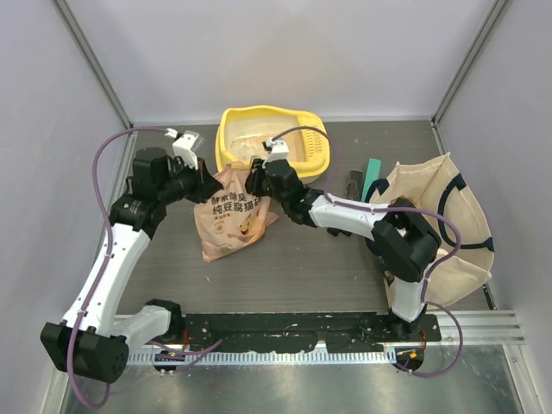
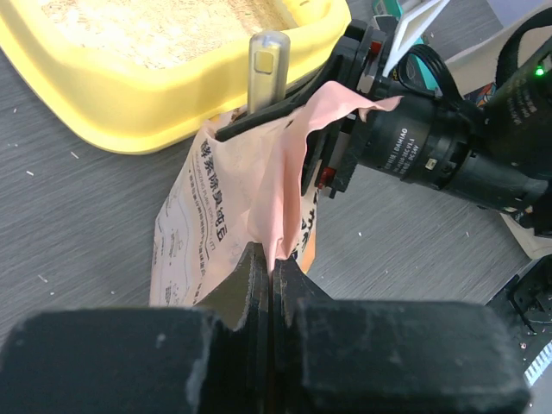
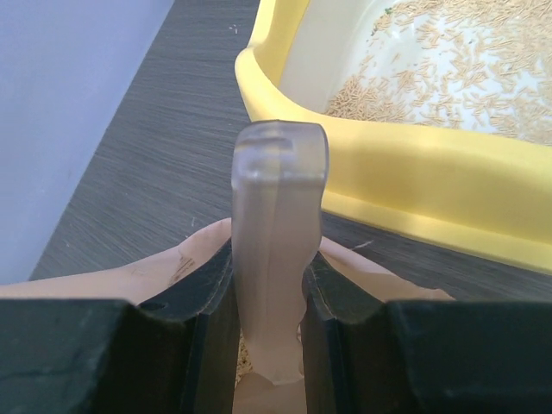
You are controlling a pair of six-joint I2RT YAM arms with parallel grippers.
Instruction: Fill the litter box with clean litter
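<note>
The yellow litter box point(image 1: 231, 121) stands at the back centre, with a thin layer of pale beige litter point(image 3: 448, 69) in it and a yellow slotted rim point(image 1: 304, 145) at its right side. The box also shows in the left wrist view point(image 2: 129, 95). The peach-orange litter bag point(image 1: 231, 220) stands just in front of it. My left gripper point(image 2: 274, 257) is shut on the bag's torn top edge point(image 2: 285, 164). My right gripper point(image 3: 269, 250) is shut on a translucent whitish plastic handle point(image 3: 278, 198) that stands in the bag's open mouth. In the top view, both grippers point(image 1: 213, 181) point(image 1: 255, 178) sit at the bag's top.
A cream canvas tote point(image 1: 448, 228) with dark handles lies at the right. A dark flat piece point(image 1: 354, 182) and a teal strip point(image 1: 373, 175) lie between the tote and the litter box. Grey walls close in the left, back and right.
</note>
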